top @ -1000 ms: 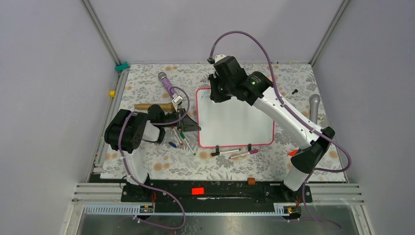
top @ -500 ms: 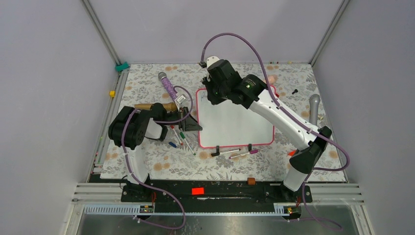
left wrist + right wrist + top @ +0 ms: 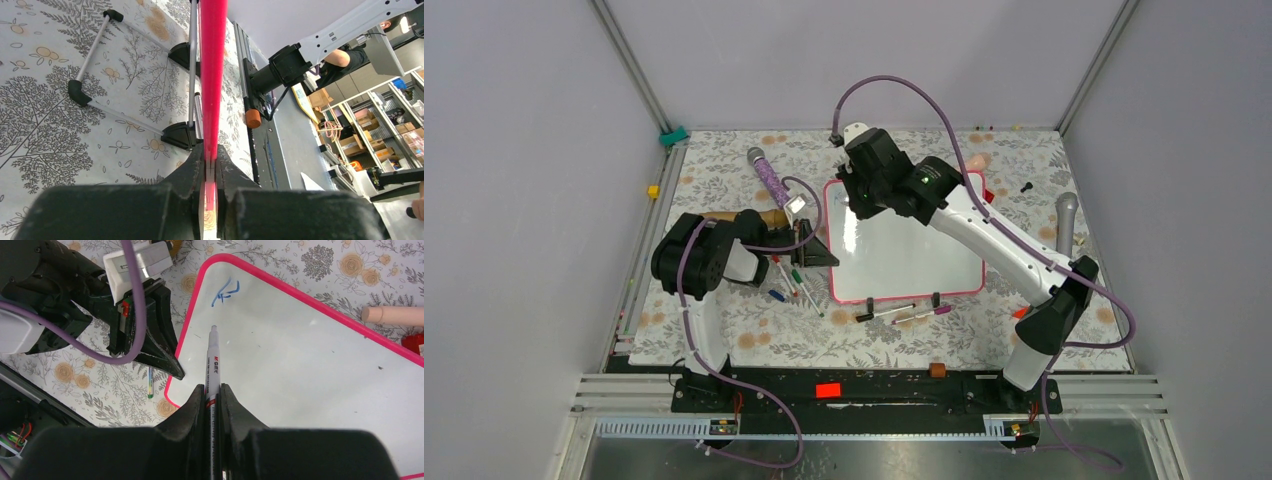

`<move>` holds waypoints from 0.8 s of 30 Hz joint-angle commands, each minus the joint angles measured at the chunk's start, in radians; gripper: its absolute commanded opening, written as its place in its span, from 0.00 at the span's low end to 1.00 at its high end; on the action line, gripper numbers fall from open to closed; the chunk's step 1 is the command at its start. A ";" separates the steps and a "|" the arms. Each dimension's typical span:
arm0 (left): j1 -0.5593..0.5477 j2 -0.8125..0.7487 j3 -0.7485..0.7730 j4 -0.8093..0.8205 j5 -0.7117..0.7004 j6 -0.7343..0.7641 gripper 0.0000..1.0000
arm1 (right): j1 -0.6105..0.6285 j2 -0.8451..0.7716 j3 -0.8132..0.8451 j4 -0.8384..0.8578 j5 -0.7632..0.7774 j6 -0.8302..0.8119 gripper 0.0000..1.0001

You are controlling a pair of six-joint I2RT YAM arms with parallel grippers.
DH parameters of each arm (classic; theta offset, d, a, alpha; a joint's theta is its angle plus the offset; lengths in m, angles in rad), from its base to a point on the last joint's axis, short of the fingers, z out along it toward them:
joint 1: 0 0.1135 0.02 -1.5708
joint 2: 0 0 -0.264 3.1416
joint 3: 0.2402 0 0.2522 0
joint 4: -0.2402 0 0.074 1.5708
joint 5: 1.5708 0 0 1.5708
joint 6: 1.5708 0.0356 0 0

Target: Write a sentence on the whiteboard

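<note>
The whiteboard (image 3: 909,250) lies mid-table, glossy white with a pink-red rim and two black clip feet at its near edge. My left gripper (image 3: 821,252) is shut on its left rim, seen edge-on as a red strip (image 3: 212,75) in the left wrist view. My right gripper (image 3: 854,195) is over the board's far left corner, shut on a white marker (image 3: 212,365) whose tip points at the board (image 3: 300,365) just below a short blue scribble (image 3: 226,292).
Several loose markers (image 3: 789,280) lie left of the board and two more (image 3: 904,312) at its near edge. A purple microphone (image 3: 767,175), a wooden stick (image 3: 729,217), a grey microphone (image 3: 1065,218) and a pale peg (image 3: 395,315) lie around.
My right arm has barely moved, keeping the marker over the board's far left corner. My left arm has taken hold of the rim.
</note>
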 commanded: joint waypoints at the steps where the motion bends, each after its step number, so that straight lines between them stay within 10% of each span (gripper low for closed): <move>1: -0.005 0.004 0.007 0.068 0.031 0.025 0.00 | 0.008 -0.030 -0.006 0.038 0.014 -0.008 0.00; 24: 0.003 0.038 0.021 0.068 0.041 -0.014 0.00 | 0.038 0.064 0.088 0.043 0.145 0.018 0.00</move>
